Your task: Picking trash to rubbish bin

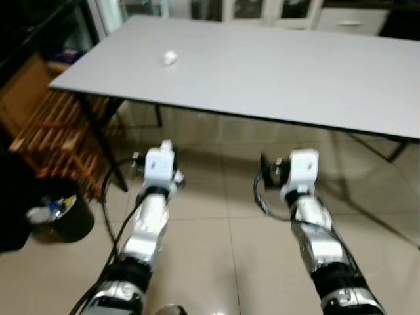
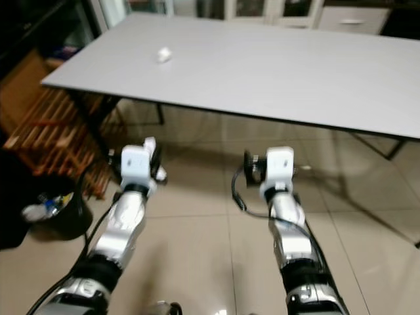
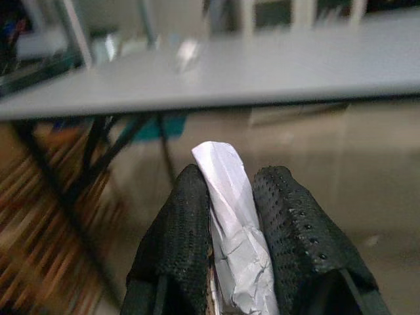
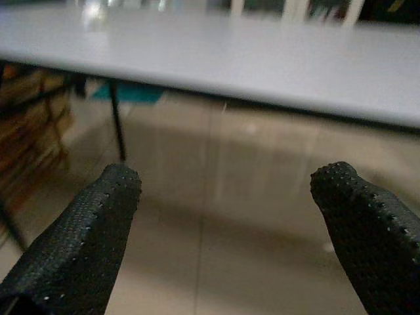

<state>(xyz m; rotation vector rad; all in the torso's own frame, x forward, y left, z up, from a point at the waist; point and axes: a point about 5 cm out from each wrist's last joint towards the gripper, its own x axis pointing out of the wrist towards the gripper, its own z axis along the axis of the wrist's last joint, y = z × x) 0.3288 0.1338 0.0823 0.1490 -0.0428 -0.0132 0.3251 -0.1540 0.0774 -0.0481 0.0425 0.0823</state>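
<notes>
From the left eye there's one long grey table (image 1: 275,72) running across the room, with one small white crumpled scrap (image 1: 169,58) sitting on it near its left end, a bit in from the front edge. Both silver arms are held out at about table-top height over the tiled floor (image 1: 216,249), in front of the table's front edge, two arms, one on each side. Down at the floor on the left, beside some wooden slatted stuff (image 1: 59,141), there's one black rubbish bin (image 1: 65,216) with a few bits already in it. The right eye shows the same setup: the scrap (image 2: 163,54) still up by the left end of the table, the bin (image 2: 56,213) on the floor off to the left of the left arm. The left wrist view is the interesting one: the left gripper (image 3: 230,203) has its two black fingers clamped on one white wad of paper (image 3: 233,230), which sticks up past the fingertips, and the table edge with that other scrap (image 3: 188,54) is blurry beyond it. So that's two bits of trash total, one on the table and one being gripped. In the right wrist view, the right gripper (image 4: 230,210) has its two fingers spread wide apart with nothing between them, just floor tiles and the table's top and front edge ahead.
</notes>
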